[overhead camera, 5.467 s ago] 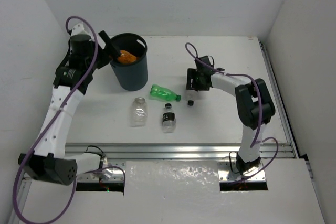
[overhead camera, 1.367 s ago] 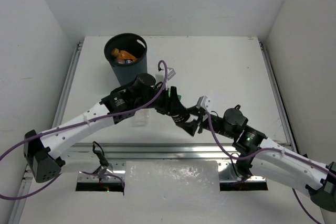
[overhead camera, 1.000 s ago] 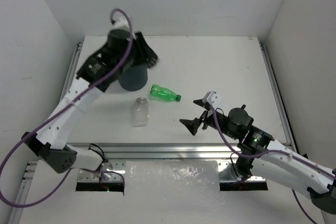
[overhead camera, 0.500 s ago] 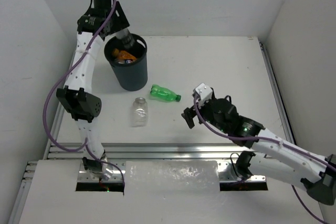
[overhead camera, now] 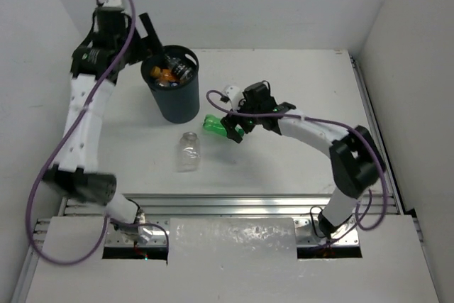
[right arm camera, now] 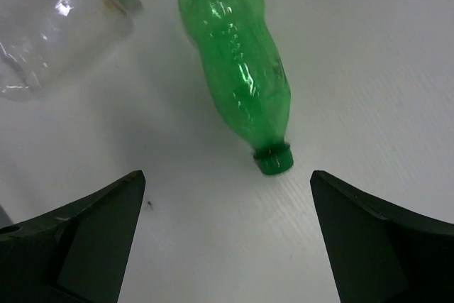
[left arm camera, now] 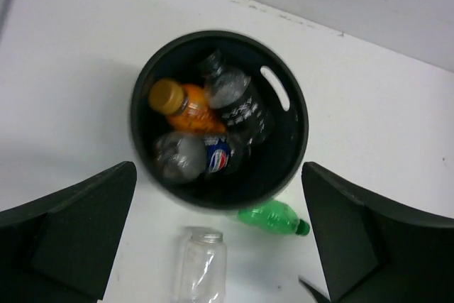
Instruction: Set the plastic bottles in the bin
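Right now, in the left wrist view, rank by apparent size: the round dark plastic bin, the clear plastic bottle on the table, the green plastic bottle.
1. Round dark plastic bin, by far the largest.
2. Clear plastic bottle, wider, though cropped by the bottom edge.
3. Green plastic bottle, slimmer; second and third are close.

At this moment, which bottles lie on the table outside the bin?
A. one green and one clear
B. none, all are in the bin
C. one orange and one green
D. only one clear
A: the green bottle and the clear bottle lie on the table near the bin, while the orange bottle is inside it.
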Robot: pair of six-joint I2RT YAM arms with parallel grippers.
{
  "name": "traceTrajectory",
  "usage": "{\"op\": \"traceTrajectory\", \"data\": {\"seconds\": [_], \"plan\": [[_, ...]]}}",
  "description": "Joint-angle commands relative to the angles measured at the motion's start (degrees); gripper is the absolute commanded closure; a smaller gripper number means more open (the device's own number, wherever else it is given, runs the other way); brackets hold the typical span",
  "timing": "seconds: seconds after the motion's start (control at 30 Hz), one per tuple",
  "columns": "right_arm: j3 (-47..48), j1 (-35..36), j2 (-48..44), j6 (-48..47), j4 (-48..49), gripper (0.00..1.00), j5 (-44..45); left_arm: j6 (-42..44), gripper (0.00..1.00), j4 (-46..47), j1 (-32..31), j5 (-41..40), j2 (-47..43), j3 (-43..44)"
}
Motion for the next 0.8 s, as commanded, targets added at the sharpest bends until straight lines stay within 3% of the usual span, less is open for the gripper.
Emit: {"op": "traceTrajectory", "data": {"seconds": [0.0,0.13,0.23,0.37,0.47,0.57,0.7,0.77], "plan": [[10.08,-0.91,8.35,-9.90,-3.88,0.01,-9.19,1.88,0.00,6.47,-0.13,-3.58,-16.21,-13.33],[12.46,-0.99,15.04,-12.89,1.39,0.01,-7.61,2.23,0.00,11.75,-0.21,-0.95,-29.31,-28.45],[17.20,-1.08,21.17,-14.21,-0.80,0.02,-7.08,2.32,0.00,11.58,-0.21,1.42,-33.19,-32.69],[18.72,-0.99,24.28,-13.87,-2.66,0.20,-11.12,2.58,0.00,13.69,-0.21,9.92,-36.89,-37.35],[13.10,-1.25,20.25,-11.85,3.22,0.57,-11.38,1.88,0.00,16.58,-0.21,16.09,-38.65,-41.05],[6.94,-1.52,12.96,-10.27,7.27,0.79,-9.81,0.92,0.01,19.40,-0.30,21.63,-39.45,-44.92],[-2.89,-1.87,-1.61,-1.49,12.80,0.86,-6.38,-1.72,0.00,27.30,-2.40,30.41,-41.46,-51.31],[-8.00,-2.92,-10.58,6.82,14.30,0.86,-11.10,-2.42,0.00,30.55,-7.38,32.72,-40.86,-52.65]]}}
